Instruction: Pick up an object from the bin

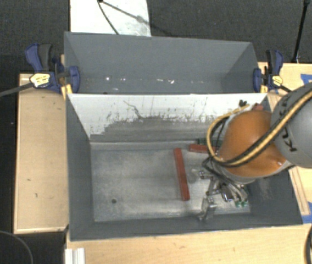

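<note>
Claw (210, 203) is down in the bin (117, 186), just right of the red stick (181, 175); can't tell if it's clenched.

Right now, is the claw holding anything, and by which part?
Cannot tell. The claw is low over the bin floor; the reddish-brown stick lies flat beside it, apart from it.

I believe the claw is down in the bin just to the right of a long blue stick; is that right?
Not quite: the stick is reddish-brown, not blue. The camera view shows the claw down in the bin just to its right.
</note>
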Tool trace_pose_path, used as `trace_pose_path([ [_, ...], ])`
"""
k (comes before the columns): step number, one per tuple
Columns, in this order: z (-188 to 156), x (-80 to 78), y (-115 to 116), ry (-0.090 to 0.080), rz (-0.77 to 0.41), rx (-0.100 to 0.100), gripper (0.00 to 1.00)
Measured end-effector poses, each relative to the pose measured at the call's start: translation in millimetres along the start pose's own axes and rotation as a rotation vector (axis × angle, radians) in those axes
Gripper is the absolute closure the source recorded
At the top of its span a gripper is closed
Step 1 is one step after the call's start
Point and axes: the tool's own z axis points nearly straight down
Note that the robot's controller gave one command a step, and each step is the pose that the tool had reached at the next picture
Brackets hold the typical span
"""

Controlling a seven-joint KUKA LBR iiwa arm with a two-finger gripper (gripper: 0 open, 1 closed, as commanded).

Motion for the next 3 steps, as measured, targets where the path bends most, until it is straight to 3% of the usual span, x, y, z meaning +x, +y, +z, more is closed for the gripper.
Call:
trace_pose_path([
  [1, 14.7, -73.8, 63.4, -0.007, -0.569, -0.001, 0.00],
  [2, 10.9, -78.0, -6.7, -0.006, -0.547, 0.004, 0.00],
  [3, 10.8, -78.3, -1.3, -0.006, -0.547, -0.001, 1.00],
])
